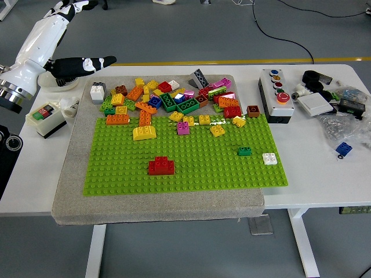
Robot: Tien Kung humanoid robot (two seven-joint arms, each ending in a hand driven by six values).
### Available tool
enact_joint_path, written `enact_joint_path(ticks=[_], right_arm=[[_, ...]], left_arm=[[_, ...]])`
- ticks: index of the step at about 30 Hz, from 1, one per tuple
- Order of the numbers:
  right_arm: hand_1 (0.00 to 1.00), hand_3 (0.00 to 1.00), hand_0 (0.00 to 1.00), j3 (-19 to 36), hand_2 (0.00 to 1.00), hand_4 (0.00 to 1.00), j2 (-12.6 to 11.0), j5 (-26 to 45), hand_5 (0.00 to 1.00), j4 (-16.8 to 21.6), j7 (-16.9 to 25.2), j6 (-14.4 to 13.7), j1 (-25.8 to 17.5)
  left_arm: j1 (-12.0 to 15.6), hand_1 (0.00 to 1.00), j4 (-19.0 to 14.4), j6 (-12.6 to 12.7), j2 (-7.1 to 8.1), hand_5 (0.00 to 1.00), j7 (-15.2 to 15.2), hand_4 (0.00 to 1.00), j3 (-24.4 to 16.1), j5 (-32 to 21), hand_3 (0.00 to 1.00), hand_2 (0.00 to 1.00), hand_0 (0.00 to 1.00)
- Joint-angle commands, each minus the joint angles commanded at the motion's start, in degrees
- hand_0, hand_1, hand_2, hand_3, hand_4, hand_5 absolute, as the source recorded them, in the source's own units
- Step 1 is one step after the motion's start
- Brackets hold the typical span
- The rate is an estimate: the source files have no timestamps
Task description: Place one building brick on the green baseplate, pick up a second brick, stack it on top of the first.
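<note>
The green baseplate [191, 168] lies on a grey mat. On it stands a red brick stack [161, 166], a smaller red brick on top of a wider one. A small green brick [244, 151] and a white brick [269, 158] sit at its right. Along its far edge are a yellow brick [144, 132] and a pink brick [183, 128]. A pile of loose bricks [174, 95] lies behind the plate. My left hand [46, 43] is raised at the far left, well away from the bricks, fingers spread and holding nothing. My right arm is out of sight.
A white switch box [45, 117] with red and green buttons sits left of the mat. A button box [277, 95] stands to the right of the pile. Small parts, bags and a blue brick [343, 149] clutter the table's right end.
</note>
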Motion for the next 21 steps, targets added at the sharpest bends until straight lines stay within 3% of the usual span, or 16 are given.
enact_joint_path(ticks=[21], right_arm=[[0.658,0.612,0.743,0.2,0.725,0.838,0.0,-0.3,0.383,0.0,0.0,0.1,-0.2]], left_arm=[[-0.1,0.895,0.7,-0.2,-0.27,0.572,0.1,0.998,0.3,0.2,0.908,0.886,0.998]])
